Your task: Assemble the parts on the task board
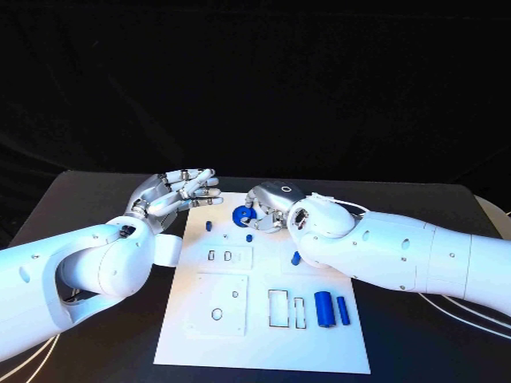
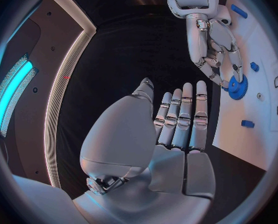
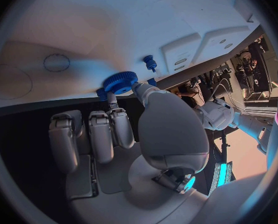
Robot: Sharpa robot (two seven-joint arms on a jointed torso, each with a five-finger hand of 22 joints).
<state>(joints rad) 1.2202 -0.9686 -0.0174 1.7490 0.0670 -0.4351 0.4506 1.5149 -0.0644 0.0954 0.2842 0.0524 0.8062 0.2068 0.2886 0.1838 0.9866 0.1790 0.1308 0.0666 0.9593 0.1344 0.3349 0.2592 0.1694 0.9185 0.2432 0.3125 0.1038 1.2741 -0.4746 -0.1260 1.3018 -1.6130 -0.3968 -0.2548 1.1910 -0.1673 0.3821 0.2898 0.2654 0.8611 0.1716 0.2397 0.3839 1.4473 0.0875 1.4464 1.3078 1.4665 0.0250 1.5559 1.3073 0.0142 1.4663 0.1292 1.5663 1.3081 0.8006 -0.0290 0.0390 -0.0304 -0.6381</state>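
- Blue gear (image 1: 242, 217) pinched by right hand (image 1: 270, 209) at task board (image 1: 267, 351) — unseated, I judge.
- Left hand (image 1: 175, 191) empty, fingers straight together; blue cylinders (image 1: 323, 307) remain loose.

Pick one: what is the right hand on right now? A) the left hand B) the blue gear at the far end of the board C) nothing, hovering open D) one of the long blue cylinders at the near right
B: the right hand pinches the blue gear over the far end of the task board; the left hand is empty, its fingers extended.
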